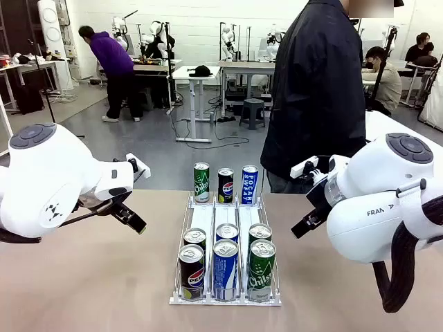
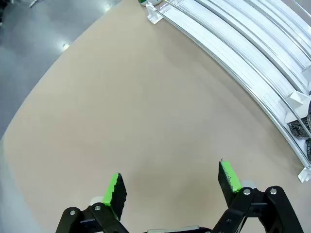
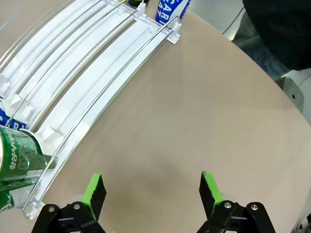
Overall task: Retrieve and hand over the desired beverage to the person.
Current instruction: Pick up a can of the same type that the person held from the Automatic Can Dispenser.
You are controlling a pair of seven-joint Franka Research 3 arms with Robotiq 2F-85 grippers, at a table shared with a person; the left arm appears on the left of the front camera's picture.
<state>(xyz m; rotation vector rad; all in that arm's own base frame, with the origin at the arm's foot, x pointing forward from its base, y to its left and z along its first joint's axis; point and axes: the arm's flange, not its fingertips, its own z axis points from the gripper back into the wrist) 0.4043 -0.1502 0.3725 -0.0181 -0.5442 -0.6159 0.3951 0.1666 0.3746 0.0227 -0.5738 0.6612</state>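
Above the counter (image 1: 83, 277), flanking the rack (image 1: 203, 216) of cans (image 1: 225, 266), left end effector (image 2: 170, 174) and right end effector (image 3: 151, 177) hang wide open, empty; confirm the choice of the person (image 1: 318, 90) opposite before centring on one can.

Workshop room beyond a tan surface (image 1: 83, 290).
A person in a purple hoodie (image 1: 111, 55) bends forward at far left; a grey stool (image 1: 252, 109) stands on the floor (image 1: 152, 149).
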